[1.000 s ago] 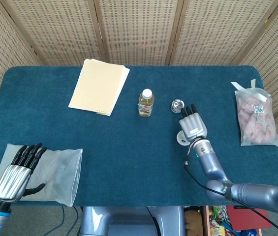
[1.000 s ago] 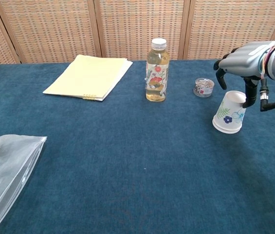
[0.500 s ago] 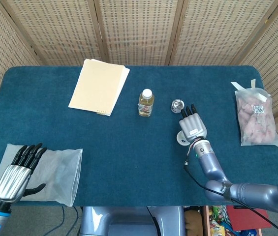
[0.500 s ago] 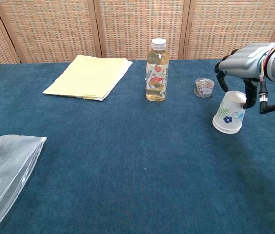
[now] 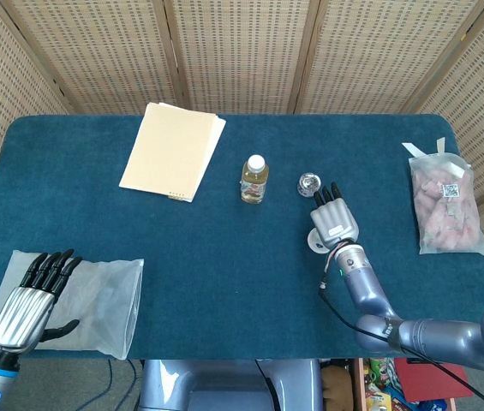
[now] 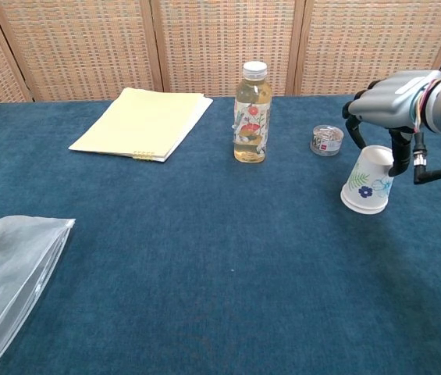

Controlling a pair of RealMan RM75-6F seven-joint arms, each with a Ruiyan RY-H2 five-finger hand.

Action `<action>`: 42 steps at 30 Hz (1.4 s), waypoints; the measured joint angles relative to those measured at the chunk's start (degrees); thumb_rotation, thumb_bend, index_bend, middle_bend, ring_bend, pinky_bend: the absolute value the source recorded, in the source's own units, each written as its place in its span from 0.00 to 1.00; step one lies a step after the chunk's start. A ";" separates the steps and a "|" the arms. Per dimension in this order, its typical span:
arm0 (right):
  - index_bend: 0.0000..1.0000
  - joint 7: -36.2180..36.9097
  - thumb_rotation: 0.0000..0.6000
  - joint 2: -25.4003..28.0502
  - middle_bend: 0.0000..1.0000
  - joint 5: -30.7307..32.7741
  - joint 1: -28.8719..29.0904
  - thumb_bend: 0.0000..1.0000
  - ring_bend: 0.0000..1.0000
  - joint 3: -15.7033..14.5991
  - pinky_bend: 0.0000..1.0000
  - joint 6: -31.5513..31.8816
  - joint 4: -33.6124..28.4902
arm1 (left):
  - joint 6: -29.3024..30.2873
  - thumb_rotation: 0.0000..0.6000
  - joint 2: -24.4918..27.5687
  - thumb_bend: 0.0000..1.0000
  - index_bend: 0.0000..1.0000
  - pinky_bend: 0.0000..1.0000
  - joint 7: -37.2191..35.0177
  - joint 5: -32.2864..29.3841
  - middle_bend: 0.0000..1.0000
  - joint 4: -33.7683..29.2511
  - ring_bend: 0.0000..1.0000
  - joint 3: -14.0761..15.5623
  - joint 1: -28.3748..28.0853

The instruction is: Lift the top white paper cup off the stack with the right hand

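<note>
Right now the white paper cup sits upside down on the blue table, with its wide rim down and a little flower picture on its side. It leans a bit to one side. It is at the right part of the table, near a small shiny tin and not far from the juice bottle. From the side two rims show, so it looks like two cups are stacked there. The right hand hovers over the top of the cup with its fingers curled down around it; the thumb seems to touch the cup's right side, but I cannot tell if the hand has a real hold. The left hand hovers far away over a clear plastic bag, fingers apart, holding nothing. A paper cup is very light and thin. I think it will squash if it is squeezed hard, and it can tip or slide. A good spot to hold is the side near the closed top, thumb on one side and fingers on the other, with a soft squeeze.
</note>
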 measured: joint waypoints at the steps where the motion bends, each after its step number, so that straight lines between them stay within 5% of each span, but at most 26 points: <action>1: 0.40 -0.06 1.00 -0.03 0.11 0.01 0.05 0.20 0.00 -0.03 0.00 0.03 0.02 | -0.05 1.00 -0.01 0.15 0.00 0.00 0.03 0.03 0.00 0.00 0.00 0.02 -0.02; 42: 0.45 -6.19 1.00 2.44 0.12 1.90 2.51 0.20 0.00 -0.40 0.00 4.42 -5.50 | 0.09 1.00 0.10 0.15 0.00 0.00 -0.25 0.22 0.00 -0.01 0.00 0.12 -0.09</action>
